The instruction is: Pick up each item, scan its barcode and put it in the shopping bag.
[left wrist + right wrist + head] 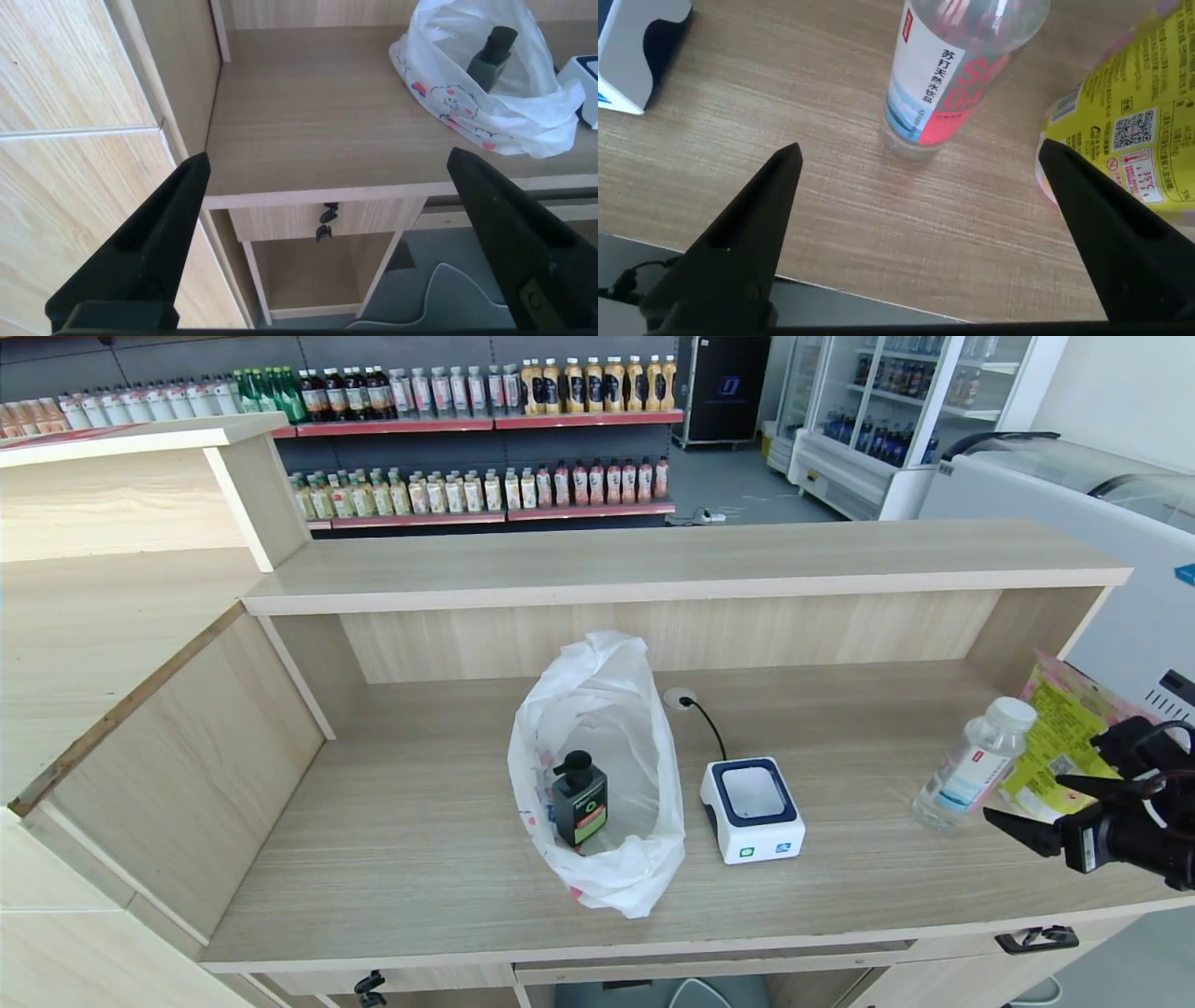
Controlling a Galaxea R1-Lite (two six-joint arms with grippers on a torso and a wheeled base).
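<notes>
Shopping bag [611,677] holds a dark pump bottle [579,803]; left gripper [327,159] and right gripper [920,151] gape empty

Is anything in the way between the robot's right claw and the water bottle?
No, nothing visible. The right gripper is open, and just bare counter lies between it and the clear bottle. The yellow packet sits beside the bottle, off to the side, not in between.

white shopping bag [597,700] with red print, dark pump bottle [579,803], yellow packet [1064,733].
</notes>
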